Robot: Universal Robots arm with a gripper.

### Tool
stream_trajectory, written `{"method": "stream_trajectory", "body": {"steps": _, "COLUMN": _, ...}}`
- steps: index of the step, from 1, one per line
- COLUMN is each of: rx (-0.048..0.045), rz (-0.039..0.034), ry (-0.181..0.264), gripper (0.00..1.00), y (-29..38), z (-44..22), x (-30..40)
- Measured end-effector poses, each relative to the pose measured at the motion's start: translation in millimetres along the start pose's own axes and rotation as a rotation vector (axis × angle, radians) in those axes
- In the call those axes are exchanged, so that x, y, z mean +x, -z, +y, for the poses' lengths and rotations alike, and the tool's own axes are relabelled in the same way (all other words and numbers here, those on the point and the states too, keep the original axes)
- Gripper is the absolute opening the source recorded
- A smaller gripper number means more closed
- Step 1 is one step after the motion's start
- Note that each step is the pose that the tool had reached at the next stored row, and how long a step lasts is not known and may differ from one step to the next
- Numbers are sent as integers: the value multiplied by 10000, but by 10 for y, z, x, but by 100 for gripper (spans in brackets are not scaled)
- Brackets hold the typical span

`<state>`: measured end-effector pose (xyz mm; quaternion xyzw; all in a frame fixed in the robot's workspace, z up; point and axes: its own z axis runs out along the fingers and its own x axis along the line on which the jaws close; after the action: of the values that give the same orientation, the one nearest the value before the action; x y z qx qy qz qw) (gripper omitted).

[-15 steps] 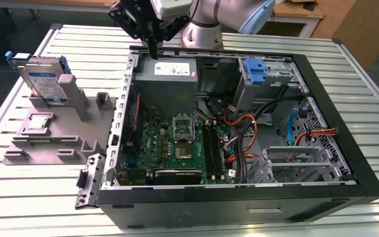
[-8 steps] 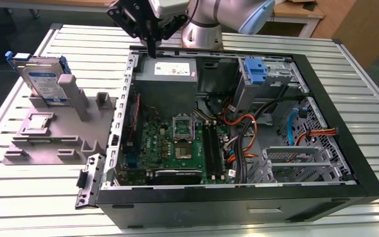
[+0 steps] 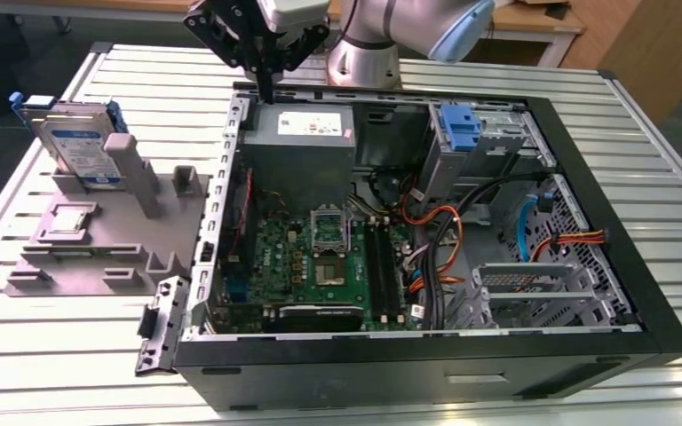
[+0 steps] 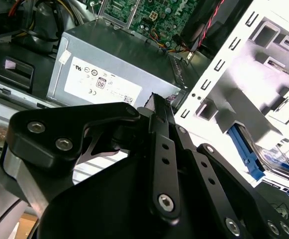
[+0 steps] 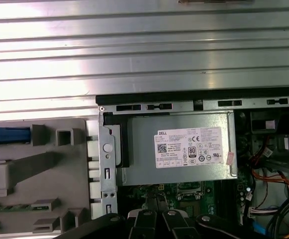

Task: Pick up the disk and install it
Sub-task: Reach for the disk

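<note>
Over the power supply, fingers downward.

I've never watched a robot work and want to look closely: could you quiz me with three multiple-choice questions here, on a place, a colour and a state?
1. Where is the disk? A in the grey holder beside the computer case; B inside the case; C in the gripper.
2. Its plastic carrier is: A red; B blue; C green.
3. The gripper is: A gripping a cable; B holding the disk; C empty above the power supply.
Answers: 1A, it stands upright in the holder; 2B, blue edges frame it; 3C, its fingers hold nothing.
</note>
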<state>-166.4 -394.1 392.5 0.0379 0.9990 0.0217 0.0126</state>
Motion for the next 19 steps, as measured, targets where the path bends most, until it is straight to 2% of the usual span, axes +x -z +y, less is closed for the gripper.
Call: {"method": "stream_trajectory", "body": {"steps": 19, "rx": 0, "rz": 0, "ry": 0, "gripper": 10, "y": 0, "z": -4, "x": 58}}
